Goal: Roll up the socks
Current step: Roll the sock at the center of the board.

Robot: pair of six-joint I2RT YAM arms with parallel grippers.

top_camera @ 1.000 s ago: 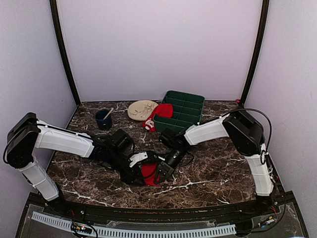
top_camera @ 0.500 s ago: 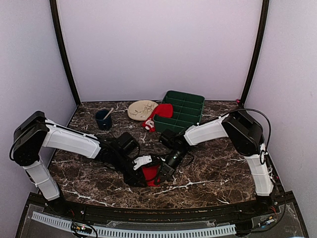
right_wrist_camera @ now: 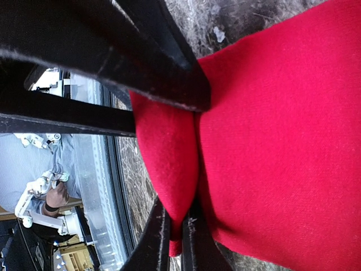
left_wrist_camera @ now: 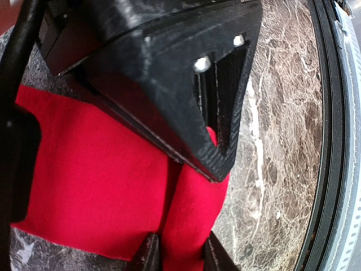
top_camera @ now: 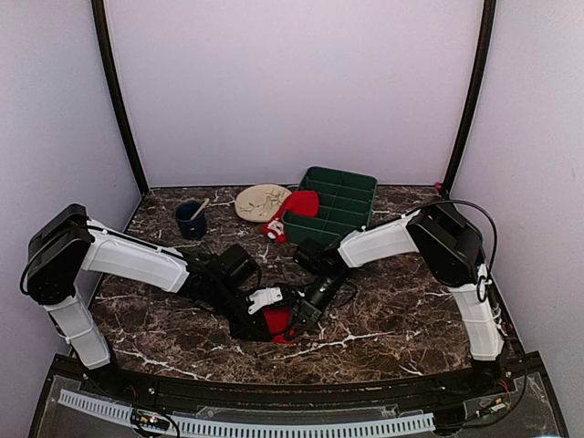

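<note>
Right wrist: my right gripper point(right_wrist_camera: 176, 226) pinched a fold of the limp bright red fabric sock point(right_wrist_camera: 282, 141); my left gripper point(left_wrist_camera: 183, 254) straddled it, clamp unconfirmed.

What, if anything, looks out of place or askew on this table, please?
The second sock is slumped against the green compartment tray's left corner, its white patterned end trailing onto the table beside the plate, apart from the bunched front sock. That looks untidy rather than damaged; nothing appears spilled.
</note>
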